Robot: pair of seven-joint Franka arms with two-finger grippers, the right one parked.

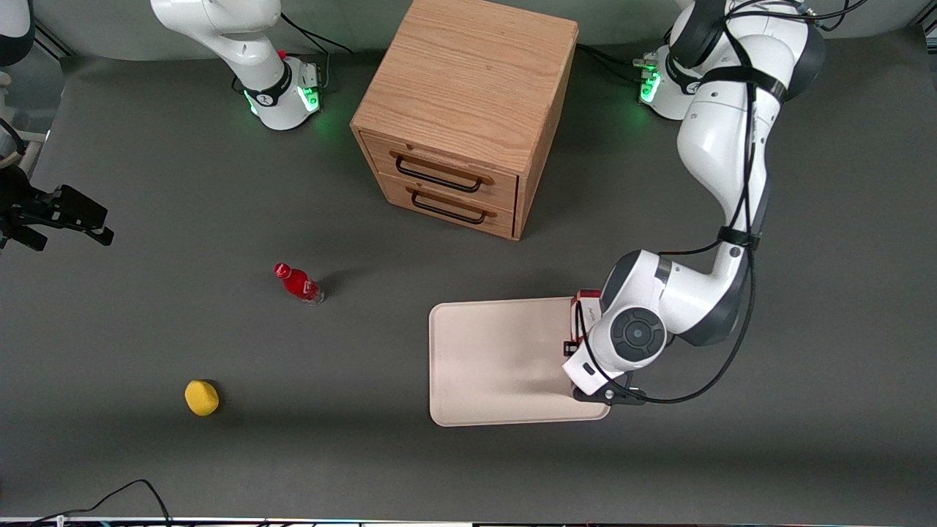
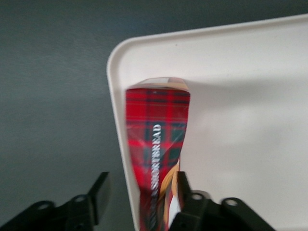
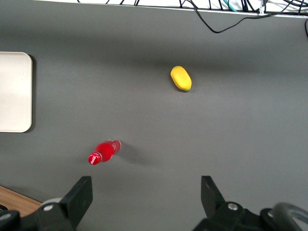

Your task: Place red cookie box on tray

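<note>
Red cookie box [image 2: 158,159] lies on tray [image 2: 240,96], along rim nearest working arm's end. Claw [image 2: 139,195] directly above, fingers spread, straddling box's long axis, gripping nothing. You judge: retract straight up.

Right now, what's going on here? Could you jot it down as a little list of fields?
Gripper: left gripper open, fingers astride the box, above the tray's edge nearest the working arm
Red cookie box: red cookie box on the tray, along that rim
Tray: tray on the table, nearer the front camera than the drawer cabinet
Other items: red bottle and yellow object toward the parked arm's end; wooden drawer cabinet
</note>
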